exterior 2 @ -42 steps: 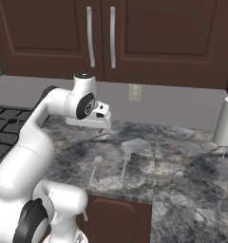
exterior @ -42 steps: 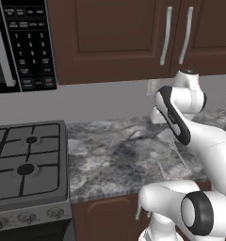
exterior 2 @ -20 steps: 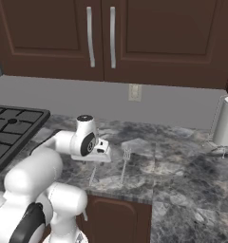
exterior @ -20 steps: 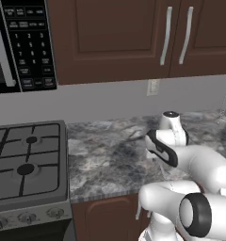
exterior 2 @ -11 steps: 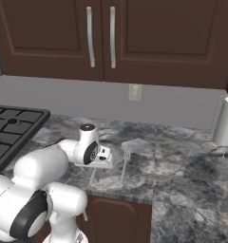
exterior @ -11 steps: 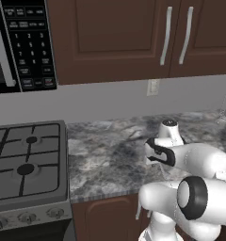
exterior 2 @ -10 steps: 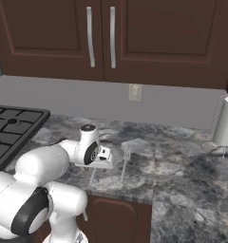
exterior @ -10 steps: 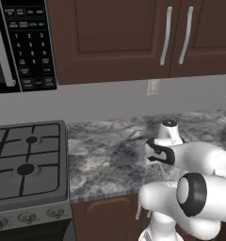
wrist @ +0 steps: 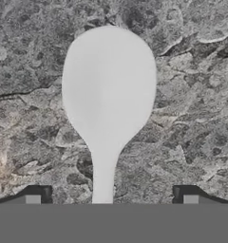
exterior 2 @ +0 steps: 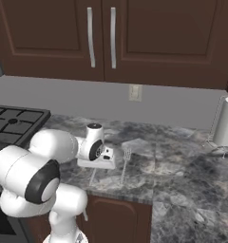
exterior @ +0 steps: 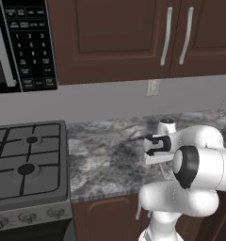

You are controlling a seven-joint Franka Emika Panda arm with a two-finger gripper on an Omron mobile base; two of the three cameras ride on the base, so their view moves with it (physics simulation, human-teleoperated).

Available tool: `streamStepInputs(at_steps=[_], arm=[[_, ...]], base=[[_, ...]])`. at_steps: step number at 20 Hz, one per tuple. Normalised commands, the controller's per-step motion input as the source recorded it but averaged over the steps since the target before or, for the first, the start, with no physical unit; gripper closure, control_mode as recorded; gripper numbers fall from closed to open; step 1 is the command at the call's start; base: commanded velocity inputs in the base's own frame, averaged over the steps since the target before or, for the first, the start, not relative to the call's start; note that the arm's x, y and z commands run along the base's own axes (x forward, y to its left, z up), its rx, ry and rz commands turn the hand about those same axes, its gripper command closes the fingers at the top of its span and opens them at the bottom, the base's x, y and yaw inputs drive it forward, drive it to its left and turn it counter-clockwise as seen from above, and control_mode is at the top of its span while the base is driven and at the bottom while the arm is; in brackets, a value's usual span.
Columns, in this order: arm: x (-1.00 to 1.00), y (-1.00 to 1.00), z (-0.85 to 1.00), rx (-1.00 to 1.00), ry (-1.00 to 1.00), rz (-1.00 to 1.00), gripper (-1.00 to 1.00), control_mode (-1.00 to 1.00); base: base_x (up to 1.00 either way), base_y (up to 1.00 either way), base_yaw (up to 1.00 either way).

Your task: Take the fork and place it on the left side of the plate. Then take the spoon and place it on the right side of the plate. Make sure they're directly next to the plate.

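Observation:
The spoon [wrist: 109, 90] lies on the grey marble counter, its oval bowl big in the hand view and its handle running down between my fingertips. My gripper [wrist: 111, 195] is open and low over that handle, one dark tip [wrist: 37, 194] on each side, not closed on it. In the right base view the gripper [exterior 2: 96, 167] points down at the counter near its front edge, with the spoon's handle [exterior 2: 92, 178] showing just below it. The fork [exterior 2: 125, 167] lies a little to the right, prongs toward the wall. The plate is out of view.
A gas stove [exterior: 25, 164] stands left of the counter, with a microwave [exterior: 20, 42] above it. Dark wall cabinets [exterior 2: 101, 38] hang over the counter. A paper towel roll [exterior 2: 225, 124] stands at the back right. The counter's front edge [exterior 2: 116, 193] runs close under the hand.
The arm has come down from high above the counter to just over the spoon. In the last half second it has clearly moved. The jaws have stayed open.

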Motion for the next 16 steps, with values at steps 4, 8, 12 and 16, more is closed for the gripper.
streamStepInputs(at_steps=[4,8,12,16], arm=[[-0.01,0.01,-0.64,-0.01,0.0,0.0,1.0,-1.0],[-0.35,0.0,-0.52,0.0,-0.07,-0.03,1.0,-1.0],[-0.48,0.21,-0.42,-0.06,-0.08,-0.1,1.0,-1.0],[-0.64,0.5,-0.16,-0.11,-0.14,-0.13,1.0,-1.0]], base=[[0.0,0.0,0.0],[0.0,0.0,0.0],[0.0,0.0,0.0],[0.0,0.0,0.0]])
